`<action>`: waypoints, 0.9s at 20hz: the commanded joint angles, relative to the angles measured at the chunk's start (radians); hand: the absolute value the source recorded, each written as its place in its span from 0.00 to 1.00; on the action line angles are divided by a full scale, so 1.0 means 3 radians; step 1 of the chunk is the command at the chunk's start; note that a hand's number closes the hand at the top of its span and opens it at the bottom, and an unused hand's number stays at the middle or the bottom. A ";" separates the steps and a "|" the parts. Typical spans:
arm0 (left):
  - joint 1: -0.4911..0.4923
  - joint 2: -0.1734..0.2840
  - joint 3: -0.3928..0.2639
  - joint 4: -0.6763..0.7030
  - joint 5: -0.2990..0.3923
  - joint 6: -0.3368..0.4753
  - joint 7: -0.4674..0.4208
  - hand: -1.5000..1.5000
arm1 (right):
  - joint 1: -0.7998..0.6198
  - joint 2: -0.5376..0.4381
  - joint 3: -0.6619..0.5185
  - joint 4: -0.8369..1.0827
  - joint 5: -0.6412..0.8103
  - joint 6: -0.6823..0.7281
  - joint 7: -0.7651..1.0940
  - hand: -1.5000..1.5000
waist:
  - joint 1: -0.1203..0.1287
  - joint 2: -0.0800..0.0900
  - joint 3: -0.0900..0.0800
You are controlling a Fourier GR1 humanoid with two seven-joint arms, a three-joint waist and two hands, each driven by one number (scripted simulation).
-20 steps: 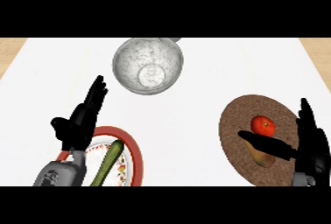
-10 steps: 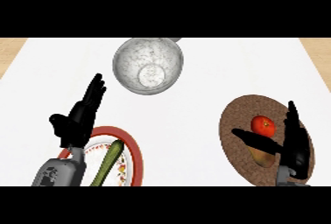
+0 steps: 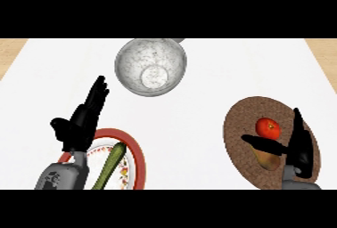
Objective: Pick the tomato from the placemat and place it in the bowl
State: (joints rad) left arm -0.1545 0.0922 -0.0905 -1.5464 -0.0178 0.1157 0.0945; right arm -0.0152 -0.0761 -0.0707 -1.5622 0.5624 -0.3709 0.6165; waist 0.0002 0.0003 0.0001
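Note:
A red tomato [image 3: 268, 127] lies on a round brown placemat [image 3: 247, 116] at the right. My right hand [image 3: 299, 144] stands edge-on over the mat's lower right, open, fingers straight up beside the tomato and thumb reaching left just below it. It is not touching the tomato as far as I can see. A grey speckled bowl [image 3: 153, 66] sits at the top centre, with nothing in it. My left hand [image 3: 82, 119] rests open at the lower left, fingers pointing up.
A red-rimmed plate [image 3: 133, 153] with a green cucumber [image 3: 110, 164] lies under my left forearm. A tan, pear-like object [image 3: 265, 160] lies on the placemat below the thumb. White counter spans between bowl and mat.
My right hand has shifted left over the placemat and turned edge-on, with the thumb now reaching under the tomato. The left hand has stayed where it was.

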 commanded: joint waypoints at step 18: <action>0.0103 -0.0066 0.0151 0.0134 -0.0058 -0.0167 -0.0236 0.50 | -0.0260 0.0058 0.0324 0.0384 0.0107 0.0204 -0.0505 1.00 | 0.0000 -0.0002 -0.0001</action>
State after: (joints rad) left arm -0.1456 0.0684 -0.0622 -1.5251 -0.0419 0.0876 0.0651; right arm -0.0771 -0.0778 0.0121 -1.4315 0.5913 -0.3134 0.4600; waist -0.0024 -0.0028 -0.0043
